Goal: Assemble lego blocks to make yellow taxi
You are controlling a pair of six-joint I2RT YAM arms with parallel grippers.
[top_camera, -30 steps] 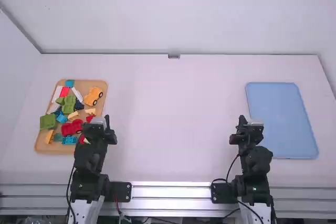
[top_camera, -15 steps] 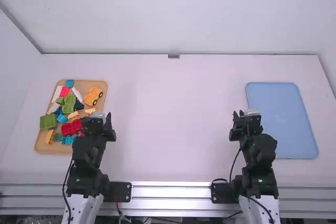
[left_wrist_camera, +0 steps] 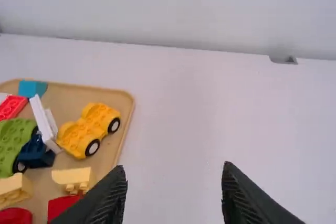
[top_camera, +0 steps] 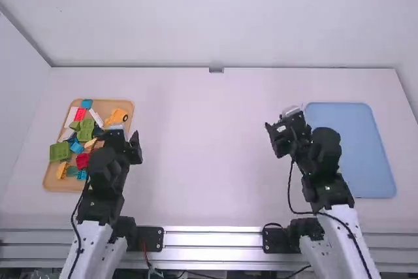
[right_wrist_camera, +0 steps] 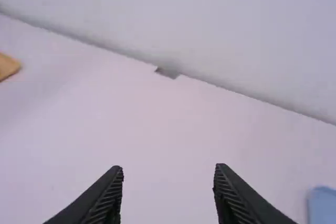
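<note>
White tabletop [top_camera: 209, 161] stretches back to a pale wall [top_camera: 228, 17] in the high view. On its left side sits a wooden tray [top_camera: 65, 187] heaped with loose blocks, green, red, blue and white, the yellow wheeled base [top_camera: 116, 117] near its far right corner; on the right side lies a blue tray [top_camera: 339, 119]. The left arm [top_camera: 104, 178] stands beside the wooden tray, the right arm [top_camera: 324, 155] beside the blue one, its wrist angled inward. From the left wrist, the left gripper [left_wrist_camera: 175, 166] has its fingers spread wide with nothing between them. The base rests on its wheels, studs up, near a pale yellow block [left_wrist_camera: 72, 176]. From the right wrist, the right gripper [right_wrist_camera: 169, 168] is likewise wide apart and holds nothing. I judge the job to be at its start, with no taxi assembled. The next move probably calls for the left arm to come over the base, close across its body and carry it to mid-table for building.
</note>
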